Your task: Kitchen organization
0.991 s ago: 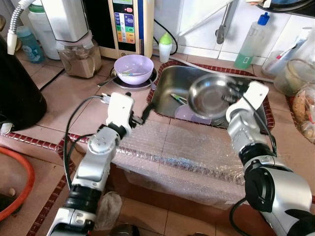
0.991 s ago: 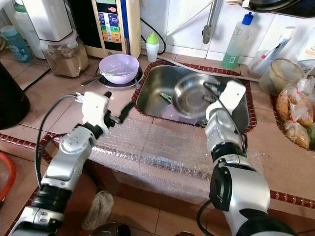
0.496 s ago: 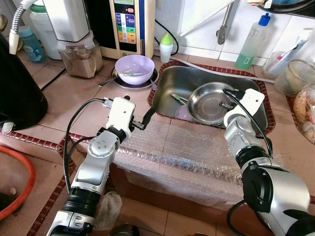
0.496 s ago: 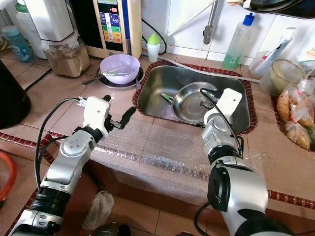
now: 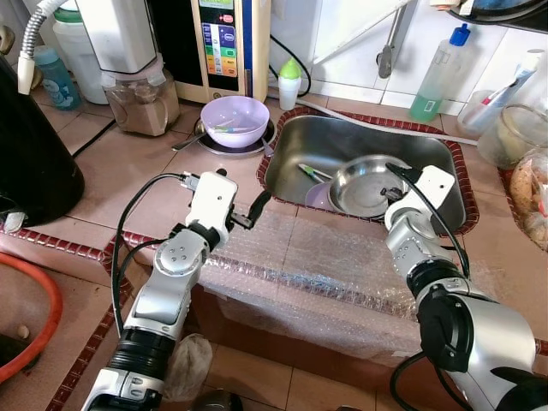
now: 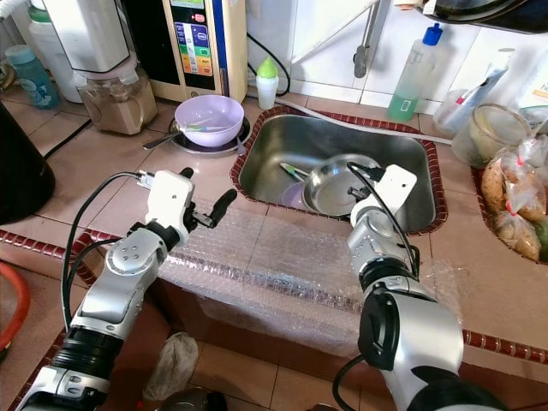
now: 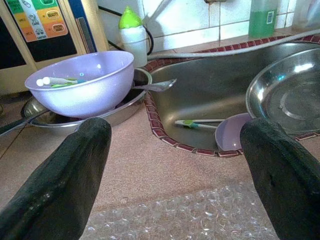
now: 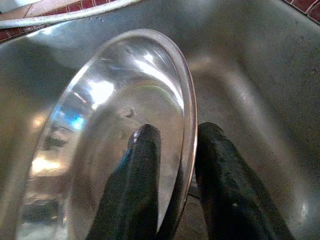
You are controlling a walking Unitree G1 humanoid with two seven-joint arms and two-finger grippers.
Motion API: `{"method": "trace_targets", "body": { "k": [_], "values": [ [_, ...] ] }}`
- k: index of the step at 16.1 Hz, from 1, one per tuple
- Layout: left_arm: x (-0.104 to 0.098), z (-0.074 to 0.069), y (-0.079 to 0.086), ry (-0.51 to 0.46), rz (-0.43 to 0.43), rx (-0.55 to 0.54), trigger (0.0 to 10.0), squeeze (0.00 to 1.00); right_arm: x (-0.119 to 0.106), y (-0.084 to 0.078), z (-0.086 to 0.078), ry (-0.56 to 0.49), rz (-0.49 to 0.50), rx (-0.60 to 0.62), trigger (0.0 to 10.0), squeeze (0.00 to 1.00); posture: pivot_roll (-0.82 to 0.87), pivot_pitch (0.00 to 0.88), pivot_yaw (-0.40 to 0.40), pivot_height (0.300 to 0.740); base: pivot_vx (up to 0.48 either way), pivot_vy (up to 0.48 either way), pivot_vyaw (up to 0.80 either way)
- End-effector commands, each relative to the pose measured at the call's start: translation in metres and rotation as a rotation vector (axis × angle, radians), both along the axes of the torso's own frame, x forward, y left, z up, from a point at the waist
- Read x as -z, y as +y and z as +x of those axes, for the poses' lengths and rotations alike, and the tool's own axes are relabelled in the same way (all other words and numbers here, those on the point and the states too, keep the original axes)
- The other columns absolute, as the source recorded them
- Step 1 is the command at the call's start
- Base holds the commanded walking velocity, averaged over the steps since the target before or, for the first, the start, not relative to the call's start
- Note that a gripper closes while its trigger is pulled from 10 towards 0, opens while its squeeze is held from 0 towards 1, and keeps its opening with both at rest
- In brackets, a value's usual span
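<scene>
Two grippers work at the counter's edge. Nearest lies a bubble wrap sheet [image 5: 342,257] over the front ledge; above its left end the left gripper [image 5: 248,214] hovers with fingers spread wide, grasping nothing. Farther in, the right gripper [image 8: 172,175] pinches the rim of a steel bowl [image 5: 364,184] inside the sink [image 5: 295,141]. Beyond, a purple bowl [image 5: 234,119] sits beside the sink.
</scene>
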State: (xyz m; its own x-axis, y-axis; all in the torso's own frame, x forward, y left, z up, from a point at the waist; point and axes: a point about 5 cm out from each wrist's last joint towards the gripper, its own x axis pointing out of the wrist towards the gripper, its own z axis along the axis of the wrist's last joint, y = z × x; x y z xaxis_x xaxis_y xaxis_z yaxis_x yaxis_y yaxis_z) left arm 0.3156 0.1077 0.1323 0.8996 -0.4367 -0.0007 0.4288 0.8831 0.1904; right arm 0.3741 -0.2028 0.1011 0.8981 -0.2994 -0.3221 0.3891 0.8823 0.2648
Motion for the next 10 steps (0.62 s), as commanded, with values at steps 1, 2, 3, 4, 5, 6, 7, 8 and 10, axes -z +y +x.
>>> {"method": "trace_targets", "body": {
  "k": [1,2,3,4,5,6,7,8,10],
  "values": [
    [0.0023,-0.0013,0.0003,0.009,0.009,-0.007,10.0,1.0,0.0139,0.0041,-0.0061,0.063,0.022,-0.01,10.0,1.0,0.05,0.0,0.006,0.74,0.0,0.0,0.0],
    [0.0023,-0.0011,0.0008,0.009,0.009,-0.009,10.0,1.0,0.0142,0.0046,-0.0061,0.065,0.024,-0.012,10.0,1.0,0.05,0.0,0.006,0.74,0.0,0.0,0.0],
    [0.002,-0.0008,0.0014,0.008,0.009,-0.012,10.0,1.0,0.0143,0.0056,-0.006,0.064,0.027,-0.018,10.0,1.0,0.05,0.0,0.006,0.74,0.0,0.0,0.0],
    [0.0019,-0.0008,0.0014,0.008,0.008,-0.013,10.0,1.0,0.0142,0.0059,-0.0058,0.064,0.028,-0.019,10.0,1.0,0.05,0.0,0.006,0.74,0.0,0.0,0.0],
    [0.0019,-0.0006,0.0014,0.008,0.008,-0.014,10.0,1.0,0.0142,0.0065,-0.0057,0.063,0.031,-0.022,10.0,1.0,0.05,0.0,0.006,0.74,0.0,0.0,0.0],
    [0.0018,-0.0006,0.0012,0.008,0.007,-0.013,10.0,1.0,0.0146,0.007,-0.0058,0.063,0.033,-0.026,10.0,1.0,0.05,0.0,0.006,0.74,0.0,0.0,0.0],
    [0.0019,-0.0005,0.0013,0.008,0.007,-0.013,10.0,1.0,0.0155,0.0079,-0.0062,0.066,0.037,-0.03,10.0,1.0,0.05,0.0,0.006,0.74,0.0,0.0,0.0],
    [0.0018,-0.0007,0.001,0.008,0.007,-0.014,10.0,1.0,0.016,0.0084,-0.0064,0.066,0.039,-0.034,10.0,1.0,0.05,0.0,0.006,0.74,0.0,0.0,0.0],
    [0.0016,-0.0007,0.001,0.008,0.008,-0.014,10.0,1.0,0.016,0.012,-0.0057,0.062,0.052,-0.058,10.0,1.0,0.05,0.0,0.006,0.74,0.0,0.0,0.0]
  ]
}}
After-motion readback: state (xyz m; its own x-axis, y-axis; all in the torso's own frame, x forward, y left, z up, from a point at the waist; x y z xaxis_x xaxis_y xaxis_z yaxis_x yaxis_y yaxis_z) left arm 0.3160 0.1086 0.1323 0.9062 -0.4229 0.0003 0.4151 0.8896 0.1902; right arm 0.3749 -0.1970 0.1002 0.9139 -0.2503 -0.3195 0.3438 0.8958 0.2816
